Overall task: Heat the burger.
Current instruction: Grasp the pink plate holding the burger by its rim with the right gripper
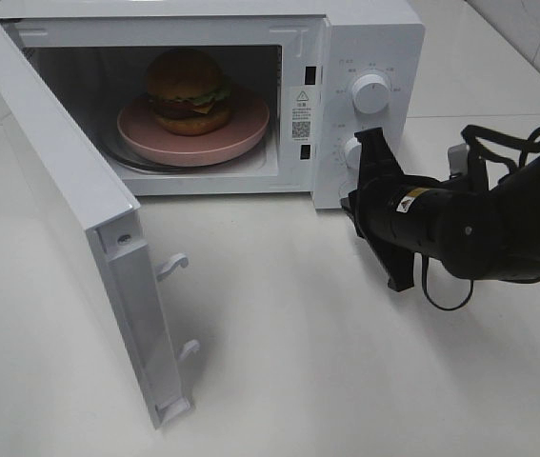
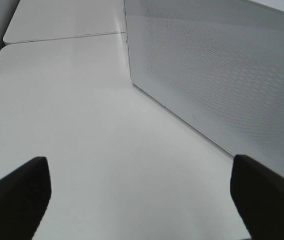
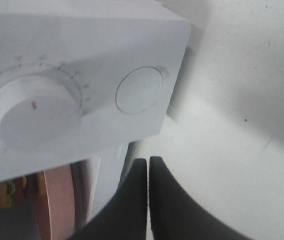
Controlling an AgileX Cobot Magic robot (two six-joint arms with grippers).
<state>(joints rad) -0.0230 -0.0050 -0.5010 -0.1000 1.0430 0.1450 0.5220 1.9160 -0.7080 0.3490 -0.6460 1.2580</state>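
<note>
1. Step in hand, as I judge it: loading looks done and the closing of the microwave (image 1: 370, 43) is due; its door (image 1: 60, 190) stands swung wide at the microwave's front left, so heating cannot start yet.
2. The burger (image 1: 189, 90) sits inside the microwave's cavity, upright, on a pink plate (image 1: 250, 131); the plate rests on the glass turntable (image 1: 136, 160), whose rim shows just under the plate's edge; nothing else is visible in the cavity.
3. The left gripper (image 2: 139, 200) has its jaws spread wide and holds nothing; in its wrist view it faces the perforated outer face of the door, near it but not touching; it does not show in the high view.
4. The right gripper (image 1: 372, 148) has its jaws pressed together with nothing between them; it sits just in front of the microwave's control panel, by the lower dial (image 1: 353, 150) and below the upper dial (image 1: 370, 93); whether it touches the panel I cannot tell.
5. Next move, in my judgement: push the door's outer face towards the microwave until the latch hooks (image 1: 174, 265) seat; the left gripper is the one placed for that; a dial can then be turned, which needs the right jaws opened to span it.
</note>
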